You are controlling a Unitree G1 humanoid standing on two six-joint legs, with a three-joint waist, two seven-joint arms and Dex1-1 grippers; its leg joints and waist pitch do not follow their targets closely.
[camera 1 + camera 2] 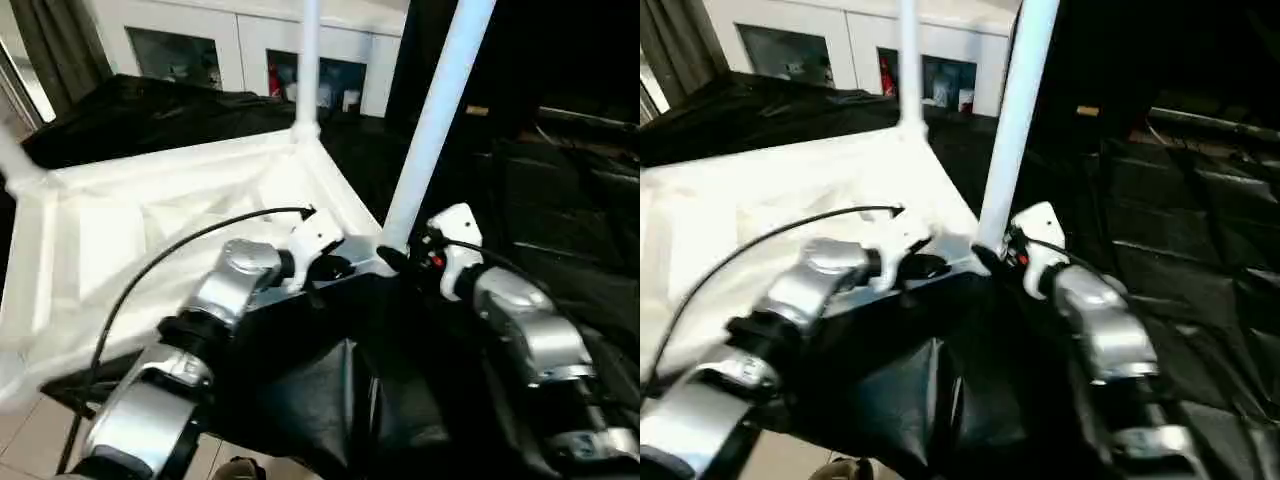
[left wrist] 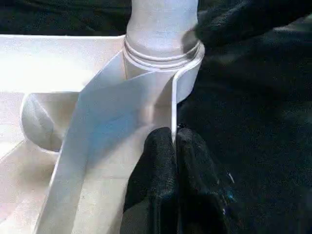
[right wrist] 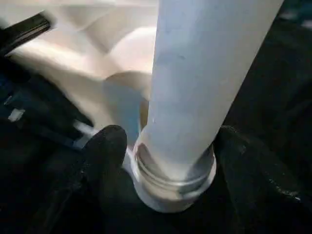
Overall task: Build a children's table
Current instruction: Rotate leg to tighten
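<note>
I'm watching my right claw (image 3: 161,146) straddling the base of the nearest leg (image 1: 432,120), one finger (image 3: 105,151) on each side of it just above the flared end, jaws standing apart and not squeezing the tube as far as I can tell; the right wrist view is blurred, so contact is hard to call. My left claw (image 2: 174,146) is pinching shut on the thin rim of the tabletop (image 1: 120,230), right beside the corner socket (image 2: 163,58) where that leg is standing. The tabletop is lying upside down, ribbed side up, on a black cloth (image 1: 560,200), with a second leg (image 1: 308,60) rising from the far corner and a white cabinet (image 1: 250,45) behind.

I'm reading this as seating the near leg. To do it well, I'm keeping the left pinch firm so the corner isn't lifting or sliding, holding the leg square to the socket, and pushing straight down along its axis. A tilted push would likely jam the flare against the socket ring, so I'm checking that the ring sits even all round.
</note>
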